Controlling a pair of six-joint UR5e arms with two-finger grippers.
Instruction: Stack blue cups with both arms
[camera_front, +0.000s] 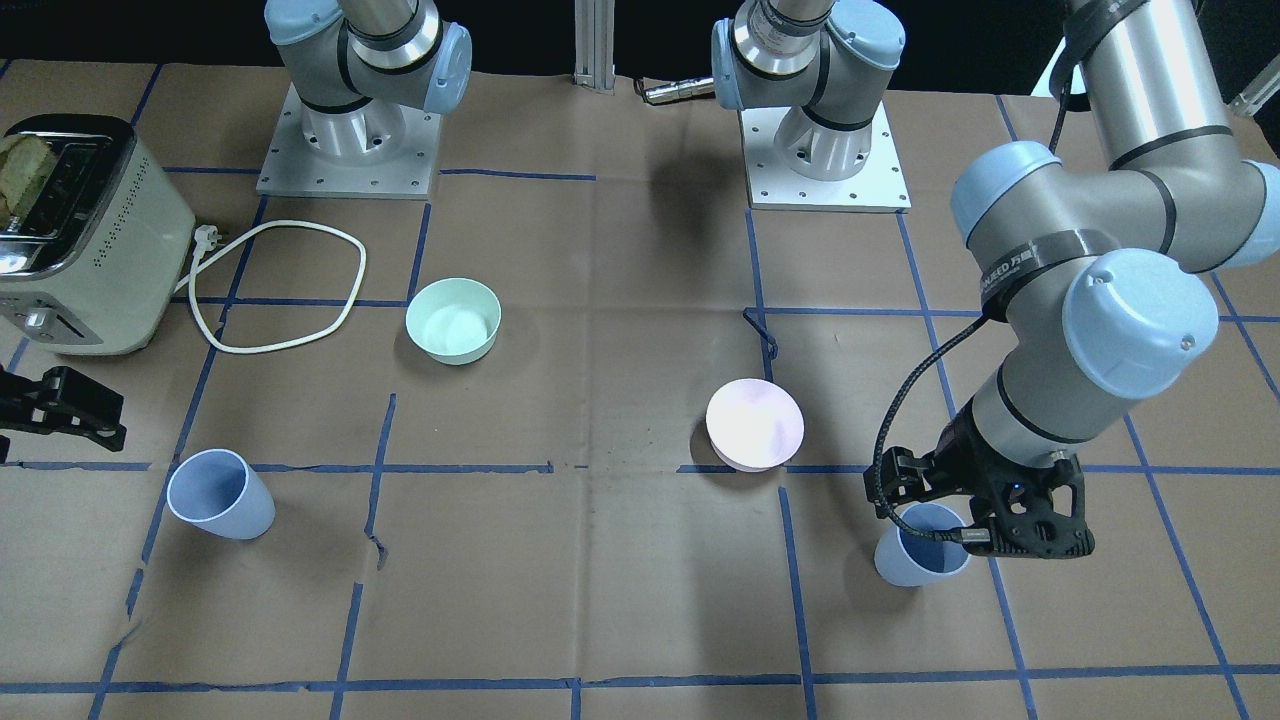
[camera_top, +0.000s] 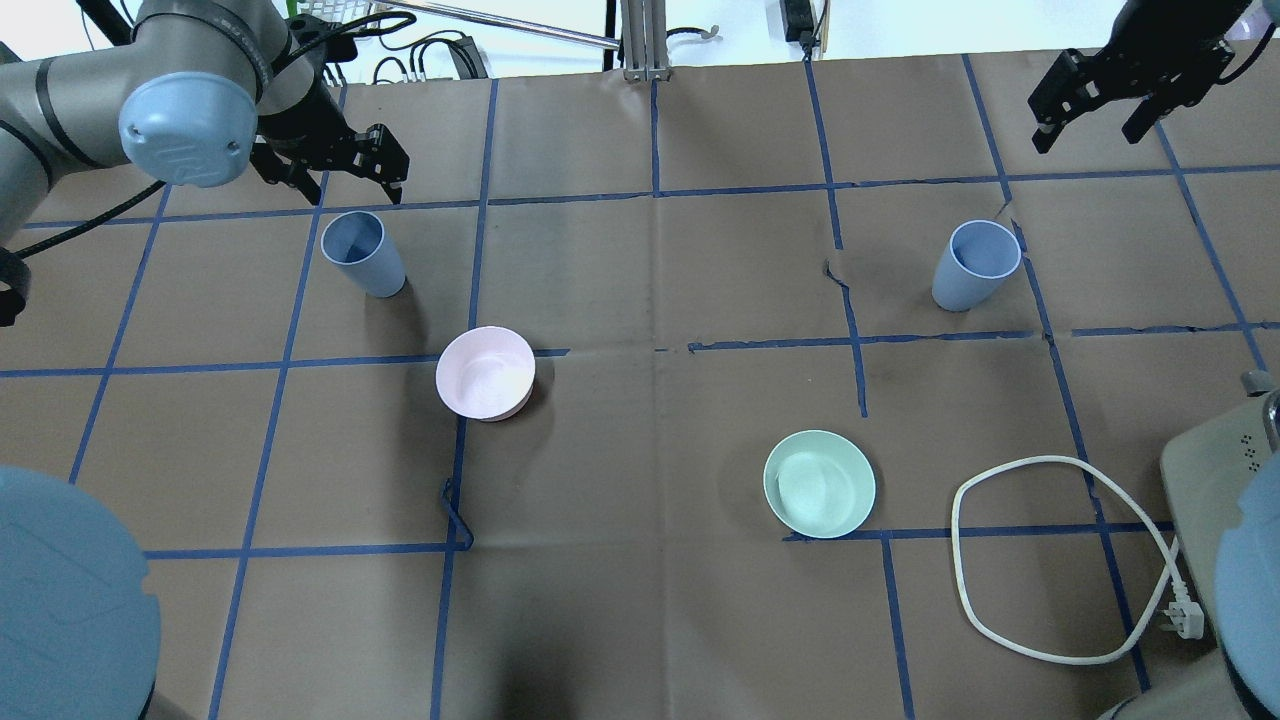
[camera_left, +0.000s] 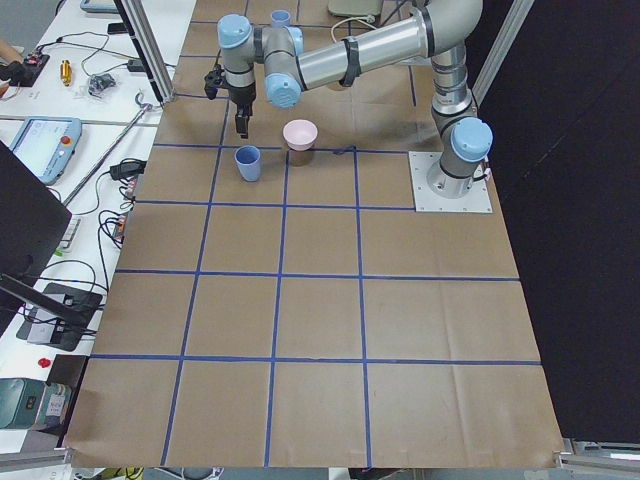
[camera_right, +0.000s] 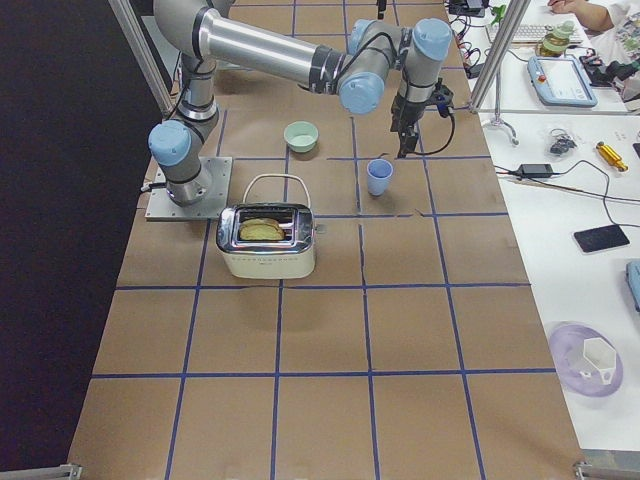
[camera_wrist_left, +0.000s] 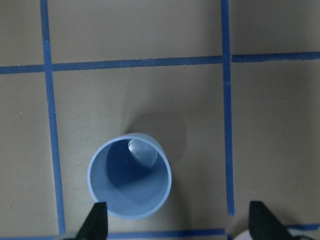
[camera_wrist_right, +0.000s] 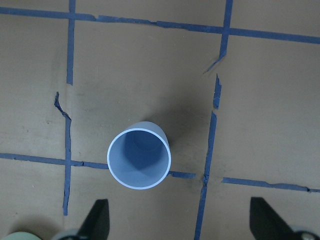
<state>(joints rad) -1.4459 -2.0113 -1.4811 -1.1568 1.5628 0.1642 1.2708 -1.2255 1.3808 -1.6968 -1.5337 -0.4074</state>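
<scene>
Plainly neither cup had been gripped yet. The left claw (camera_top: 352, 190) hung with its jaws apart above the left blue cup (camera_top: 362, 250), which stood upright toward the desk's (camera_top: 640, 620) far left corner. The right claw (camera_top: 1088, 130), jaws also spread and holding nothing, hovered beyond the right blue cup (camera_top: 975, 262), upright toward the far right corner.

The likeliest trouble looked to be on the left. In the left wrist view the cup (camera_wrist_left: 130, 175) sat well off-centre, with one fingertip (camera_wrist_left: 97, 220) overlapping its rim. A straight descent could land that finger on the rim and tip the light tumbler over. The right claw (camera_wrist_right: 181, 220) had its cup (camera_wrist_right: 139, 159) roughly between the fingers but ahead of them, so closing early would likely catch nothing. Later, a tilted cup could jam at the other's mouth when nesting.

Both cups were empty. So were the pink bowl (camera_top: 485, 372) and the mint-green bowl (camera_top: 820, 482) nearer the middle. The toaster (camera_right: 265, 258) by the right edge held a slice of bread (camera_right: 262, 230).
</scene>
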